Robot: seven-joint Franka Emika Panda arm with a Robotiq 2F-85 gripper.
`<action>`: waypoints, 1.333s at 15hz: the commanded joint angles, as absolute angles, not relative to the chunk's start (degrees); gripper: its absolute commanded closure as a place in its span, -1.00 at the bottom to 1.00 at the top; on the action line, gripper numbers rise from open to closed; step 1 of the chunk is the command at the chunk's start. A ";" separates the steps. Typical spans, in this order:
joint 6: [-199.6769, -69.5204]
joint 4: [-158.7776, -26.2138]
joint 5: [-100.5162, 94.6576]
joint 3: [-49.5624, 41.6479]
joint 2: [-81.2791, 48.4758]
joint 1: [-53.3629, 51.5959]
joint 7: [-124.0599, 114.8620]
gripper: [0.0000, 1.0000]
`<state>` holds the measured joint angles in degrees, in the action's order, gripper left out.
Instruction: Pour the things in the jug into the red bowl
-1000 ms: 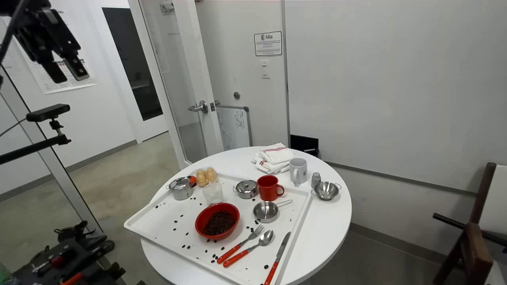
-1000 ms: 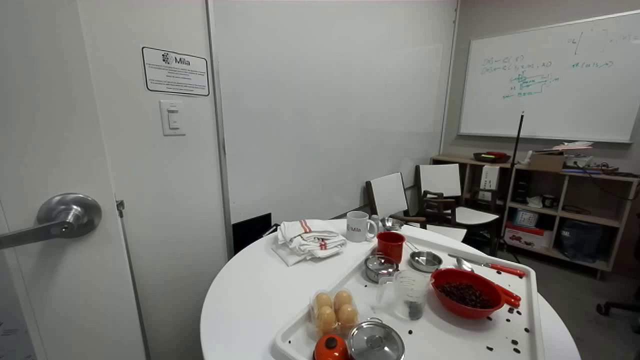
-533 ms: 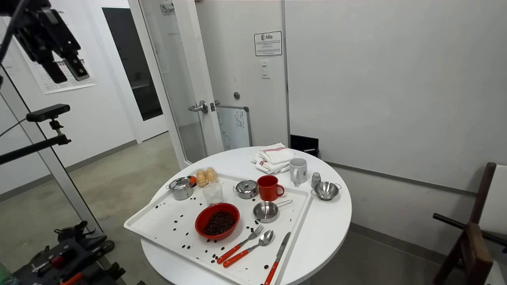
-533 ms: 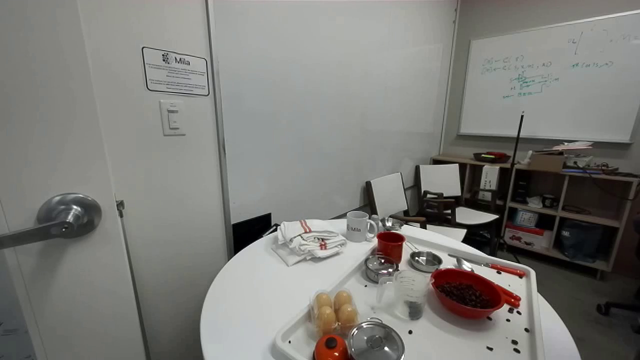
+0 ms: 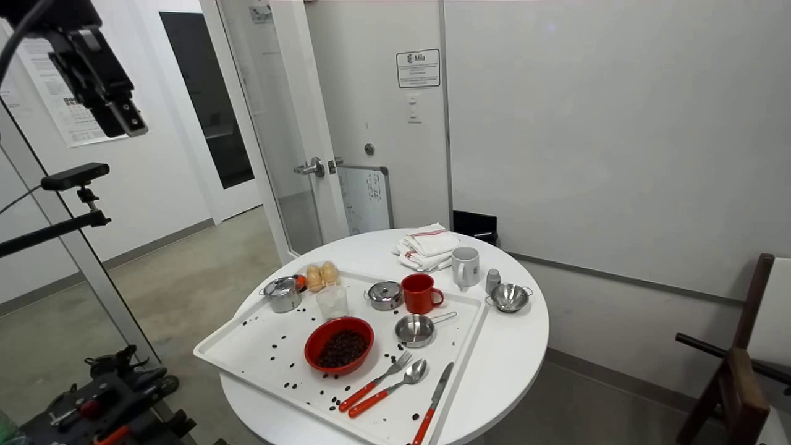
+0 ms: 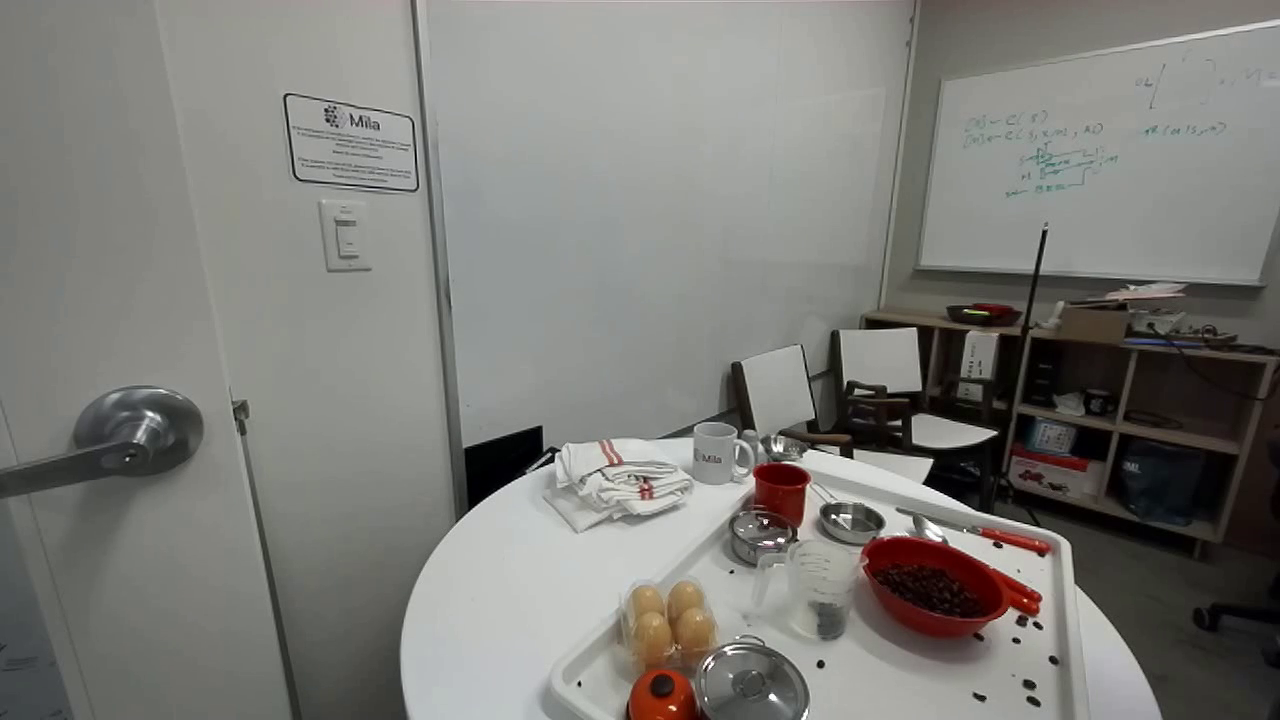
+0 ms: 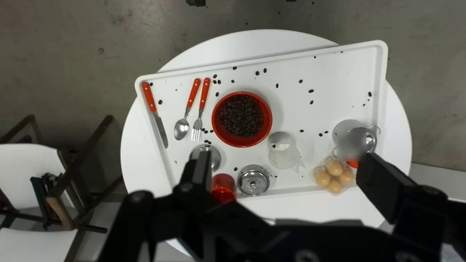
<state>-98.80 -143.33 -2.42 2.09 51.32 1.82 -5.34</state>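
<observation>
The jug (image 6: 822, 585) is a see-through measuring jug with a handle, upright on the tray. It also shows in the wrist view (image 7: 285, 157). A dark patch shows low in it in an exterior view; in the wrist view I see one bean at its base. The red bowl (image 5: 314, 345) stands right beside it, holding many dark beans; its red inner wall shows in the wrist view (image 7: 233, 141). My gripper (image 5: 125, 131) is high up, well away from the table. In the wrist view my gripper (image 7: 285, 158) is open with fingers wide apart and nothing between them.
The white tray (image 7: 342, 102) has scattered beans, a knife (image 7: 160, 129), a spoon, a fork, a red cup (image 5: 419, 296), a metal pan (image 5: 413, 334), lidded pots (image 7: 253, 182) and a pack of eggs (image 7: 333, 174). A mug (image 6: 714, 455) and folded towels (image 6: 620, 480) stand behind it.
My gripper has shifted slightly right and down in an exterior view and turned, so its fingers now overlap from that side. The things on the table have not moved.
</observation>
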 commanded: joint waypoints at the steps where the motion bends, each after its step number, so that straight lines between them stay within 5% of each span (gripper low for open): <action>1: -100.36 -141.79 -3.54 5.48 46.31 5.17 -13.81 -1.00; 7: -103.15 -140.70 -4.20 8.60 41.12 7.32 -22.78 -1.00; 15: -103.82 -141.56 -6.93 13.19 38.62 -2.78 -11.91 -1.00; 20: -111.97 -138.90 -16.00 19.03 26.64 0.67 -22.56 -1.00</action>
<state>-108.30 -142.43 -10.22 17.08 35.53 -2.30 -16.58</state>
